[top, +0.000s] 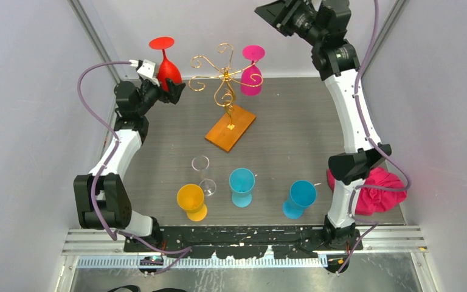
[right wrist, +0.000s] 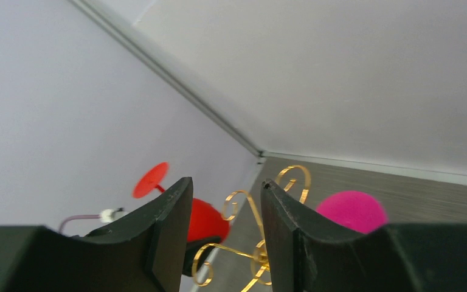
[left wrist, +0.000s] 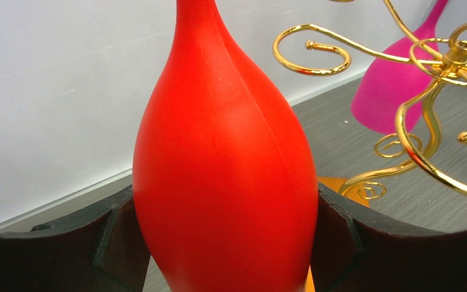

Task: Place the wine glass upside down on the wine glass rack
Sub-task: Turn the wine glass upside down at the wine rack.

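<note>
An upside-down red wine glass [top: 169, 72], foot up, is held at the bowl by my left gripper [top: 171, 85], just left of the wine glass rack [top: 225, 76]. In the left wrist view the red bowl [left wrist: 225, 164] fills the gap between both fingers [left wrist: 55, 243], and the gold scroll arms [left wrist: 428, 103] curl close on the right. The rack stands on its orange-brown base [top: 230, 128], and a pink glass [top: 251, 79] hangs upside down on its right side. My right gripper [top: 273, 13] hovers high at the back, open and empty, pointing level to the left.
Near the front stand a yellow glass [top: 191, 199], a clear glass [top: 202, 170], a teal glass [top: 241, 182] and a blue glass [top: 298, 198]. A pink cloth [top: 374, 190] lies by the right arm's base. Walls close in on three sides.
</note>
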### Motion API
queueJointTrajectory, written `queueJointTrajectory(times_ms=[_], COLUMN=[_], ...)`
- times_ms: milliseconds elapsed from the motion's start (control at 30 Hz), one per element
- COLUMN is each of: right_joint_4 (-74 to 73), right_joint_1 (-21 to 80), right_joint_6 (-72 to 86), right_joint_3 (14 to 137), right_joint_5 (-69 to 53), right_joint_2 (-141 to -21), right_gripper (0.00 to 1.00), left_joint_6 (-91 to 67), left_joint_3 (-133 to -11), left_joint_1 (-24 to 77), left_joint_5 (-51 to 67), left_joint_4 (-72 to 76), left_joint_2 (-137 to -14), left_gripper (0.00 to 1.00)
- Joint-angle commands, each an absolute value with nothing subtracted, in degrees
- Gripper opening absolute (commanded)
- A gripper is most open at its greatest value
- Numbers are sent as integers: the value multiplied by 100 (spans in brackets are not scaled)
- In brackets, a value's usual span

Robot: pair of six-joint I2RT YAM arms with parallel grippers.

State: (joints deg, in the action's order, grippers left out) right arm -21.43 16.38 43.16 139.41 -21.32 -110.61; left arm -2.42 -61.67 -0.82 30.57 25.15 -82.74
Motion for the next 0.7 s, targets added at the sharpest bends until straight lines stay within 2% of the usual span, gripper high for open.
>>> queueJointTrajectory(times_ms=[0, 233, 667], right_joint_4=[-2005, -1354, -1037], right_joint_1=[1810, 2162, 2671], right_joint_6=[5475, 6345, 6792], right_joint_3=[14473, 14756, 15371], right_joint_5=[-2800, -3151, -3191], right_joint_2=[-11494, -12225, -13086], right_gripper=[50, 50, 50], left_joint_6=[-191, -279, -122], left_joint_3=[-6066, -5987, -5729], left_joint_1=[-88, -79, 279], left_joint_5=[3038, 2999, 2835], left_joint_4=[2834, 3168, 3562], left_joint_2=[-8192, -8437, -8597], left_gripper=[54, 52, 47])
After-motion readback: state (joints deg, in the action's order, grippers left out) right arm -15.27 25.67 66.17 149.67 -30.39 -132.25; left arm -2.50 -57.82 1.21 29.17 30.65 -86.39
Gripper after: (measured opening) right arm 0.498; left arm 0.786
